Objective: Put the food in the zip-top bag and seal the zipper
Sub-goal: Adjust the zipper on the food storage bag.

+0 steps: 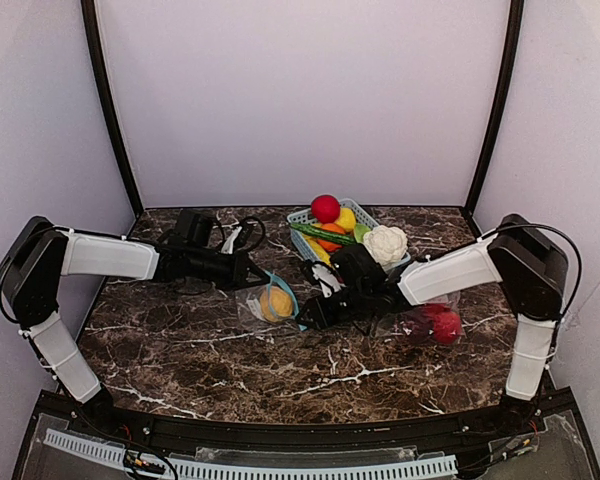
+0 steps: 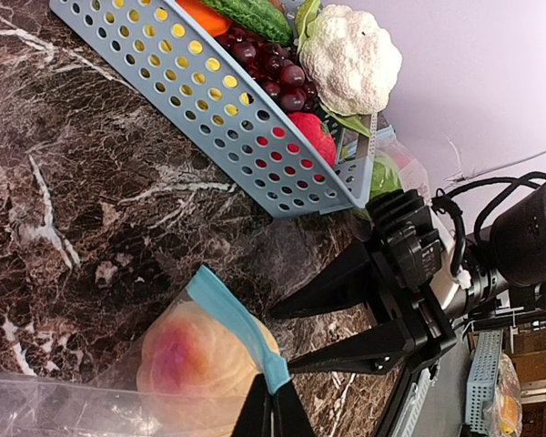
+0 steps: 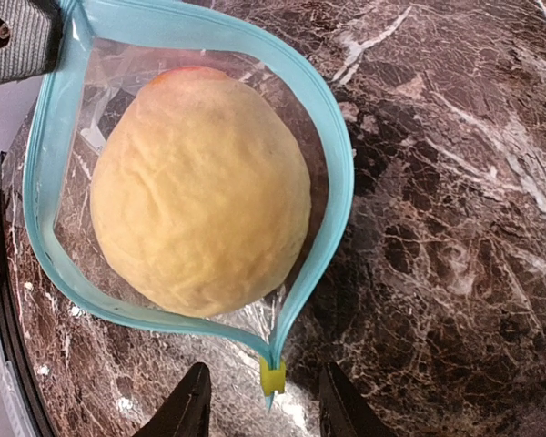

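Observation:
A clear zip-top bag (image 1: 272, 303) with a light-blue zipper strip (image 3: 338, 146) lies on the marble table with its mouth open. A yellow-pink peach (image 3: 200, 187) sits inside it, also seen in the left wrist view (image 2: 196, 360). My left gripper (image 2: 273, 417) is shut on one end of the blue strip (image 2: 241, 332); from above it (image 1: 252, 272) is at the bag's far-left side. My right gripper (image 3: 266, 414) is open, its fingers on either side of the yellow slider (image 3: 272, 375) without touching it. It (image 1: 308, 315) is at the bag's right.
A light-blue lattice basket (image 1: 302, 218) behind the bag holds a red apple (image 1: 325, 208), yellow fruit, cucumber, grapes (image 2: 268, 68) and cauliflower (image 1: 385, 244). A second clear bag with red fruit (image 1: 438, 323) lies under my right forearm.

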Robot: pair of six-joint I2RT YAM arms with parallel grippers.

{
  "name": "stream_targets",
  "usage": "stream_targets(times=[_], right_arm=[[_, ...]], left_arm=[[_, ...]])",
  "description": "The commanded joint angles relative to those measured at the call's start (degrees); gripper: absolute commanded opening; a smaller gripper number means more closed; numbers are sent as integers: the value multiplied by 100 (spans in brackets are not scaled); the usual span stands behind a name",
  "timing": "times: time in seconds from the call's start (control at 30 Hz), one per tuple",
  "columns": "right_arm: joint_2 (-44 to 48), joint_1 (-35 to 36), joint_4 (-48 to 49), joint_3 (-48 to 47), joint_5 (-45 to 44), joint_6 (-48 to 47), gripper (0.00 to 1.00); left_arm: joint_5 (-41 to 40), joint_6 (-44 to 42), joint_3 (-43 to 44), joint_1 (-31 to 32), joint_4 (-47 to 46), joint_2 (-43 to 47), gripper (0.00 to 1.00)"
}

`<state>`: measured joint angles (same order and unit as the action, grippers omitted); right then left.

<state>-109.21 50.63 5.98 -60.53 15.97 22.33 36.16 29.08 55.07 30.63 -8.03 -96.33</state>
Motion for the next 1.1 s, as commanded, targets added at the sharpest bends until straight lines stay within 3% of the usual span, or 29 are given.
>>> stream_targets(times=[0.0, 0.17, 0.37, 0.77, 0.93, 1.07], right_arm=[[-270, 44, -16, -252, 238, -186, 38], [-458, 43, -84, -405, 409, -209, 31], [-104, 43, -219, -386, 282, -282, 0], [2058, 172, -3373, -1362, -1031, -917, 0], [2026, 428, -4639, -1861, -1778, -989, 0], [1857, 704, -4874, -1931, -1983, -1181, 0]], left_arm=[[71, -88, 133, -38, 134, 119, 1], [65, -110, 134, -48, 150, 129, 1], [39, -175, 185, -64, 199, 176, 1], [-1048, -1221, 1297, -67, 1597, 788, 1], [-900, -1081, 1466, 234, 1420, 613, 1], [-686, -842, 1393, 420, 741, 515, 1]])
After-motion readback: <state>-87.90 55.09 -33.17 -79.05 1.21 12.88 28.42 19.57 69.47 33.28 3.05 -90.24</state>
